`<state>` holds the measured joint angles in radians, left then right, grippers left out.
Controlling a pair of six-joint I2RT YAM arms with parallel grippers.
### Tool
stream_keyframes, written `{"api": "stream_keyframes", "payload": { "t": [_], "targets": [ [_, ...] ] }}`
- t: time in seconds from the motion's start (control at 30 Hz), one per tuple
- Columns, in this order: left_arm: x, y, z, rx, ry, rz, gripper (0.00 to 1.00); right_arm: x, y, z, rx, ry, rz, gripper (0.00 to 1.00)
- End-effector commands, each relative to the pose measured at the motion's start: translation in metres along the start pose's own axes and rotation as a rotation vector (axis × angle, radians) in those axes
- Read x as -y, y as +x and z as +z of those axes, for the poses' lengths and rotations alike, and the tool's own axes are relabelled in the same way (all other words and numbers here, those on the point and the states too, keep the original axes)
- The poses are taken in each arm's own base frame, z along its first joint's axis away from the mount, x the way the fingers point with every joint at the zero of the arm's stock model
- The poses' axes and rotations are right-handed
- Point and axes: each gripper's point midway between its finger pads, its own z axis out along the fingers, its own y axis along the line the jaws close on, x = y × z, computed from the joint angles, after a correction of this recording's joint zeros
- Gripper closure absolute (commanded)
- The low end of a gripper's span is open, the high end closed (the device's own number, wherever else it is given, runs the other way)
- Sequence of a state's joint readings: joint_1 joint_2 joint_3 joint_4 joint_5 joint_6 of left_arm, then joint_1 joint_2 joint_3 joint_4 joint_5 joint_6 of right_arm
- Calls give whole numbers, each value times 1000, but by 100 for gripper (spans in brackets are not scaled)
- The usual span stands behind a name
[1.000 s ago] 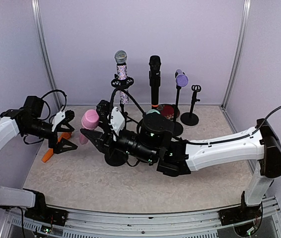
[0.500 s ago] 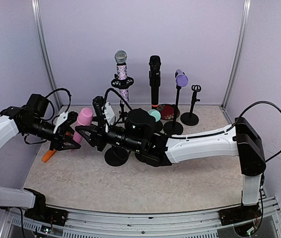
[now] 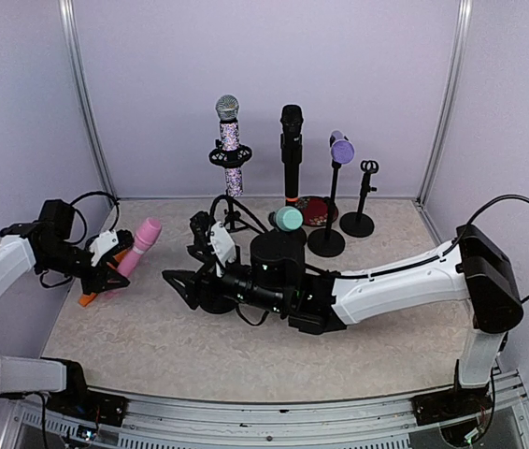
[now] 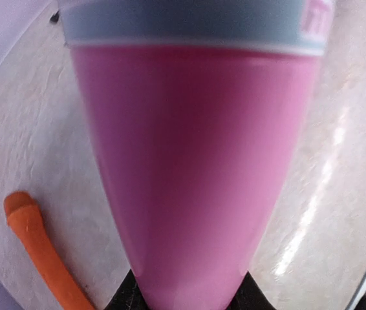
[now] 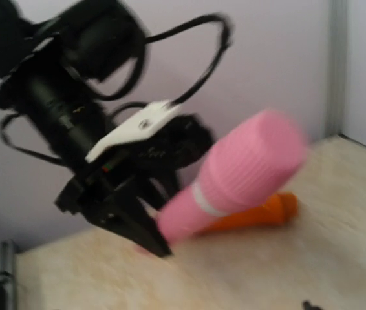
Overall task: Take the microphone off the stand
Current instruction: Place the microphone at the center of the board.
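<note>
pink microphone gripped by its handle end in the left jaws, tilted; right jaws spread, empty, apart.

We see a pink microphone with a pale grey-blue band, and an orange piece at the left of the frame. Toward the back we see a glittery speckled microphone with a silver mesh head, a black microphone with an orange ring, a purple-headed microphone and a teal-headed microphone. The desk is marbled beige.
</note>
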<state>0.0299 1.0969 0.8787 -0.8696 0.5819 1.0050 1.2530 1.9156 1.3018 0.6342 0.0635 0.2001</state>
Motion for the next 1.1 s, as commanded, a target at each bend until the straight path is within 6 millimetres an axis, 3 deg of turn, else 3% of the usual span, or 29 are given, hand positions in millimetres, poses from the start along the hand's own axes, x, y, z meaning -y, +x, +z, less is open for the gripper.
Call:
{"api": "stream_keyframes", "payload": {
  "t": [0.0, 0.17, 0.5, 0.7, 0.87, 1.07],
  "targets": [
    [-41, 62, 10, -223, -232, 20, 81, 29, 8, -18, -62, 193, -46, 25],
    [-54, 126, 25, -439, -362, -25, 76, 57, 36, -16, -159, 355, -68, 34],
    [-51, 166, 32, -544, -405, -72, 65, 82, 66, 0, -203, 481, -169, 42],
    [-46, 169, 32, -544, -403, -73, 47, 102, 75, 18, -197, 487, -139, 51],
    [-40, 164, 29, -527, -387, -67, 43, 113, 84, 37, -204, 509, -170, 57],
    [-31, 150, 26, -479, -337, -70, 37, 128, 100, 40, -217, 561, -198, 66]
  ]
}}
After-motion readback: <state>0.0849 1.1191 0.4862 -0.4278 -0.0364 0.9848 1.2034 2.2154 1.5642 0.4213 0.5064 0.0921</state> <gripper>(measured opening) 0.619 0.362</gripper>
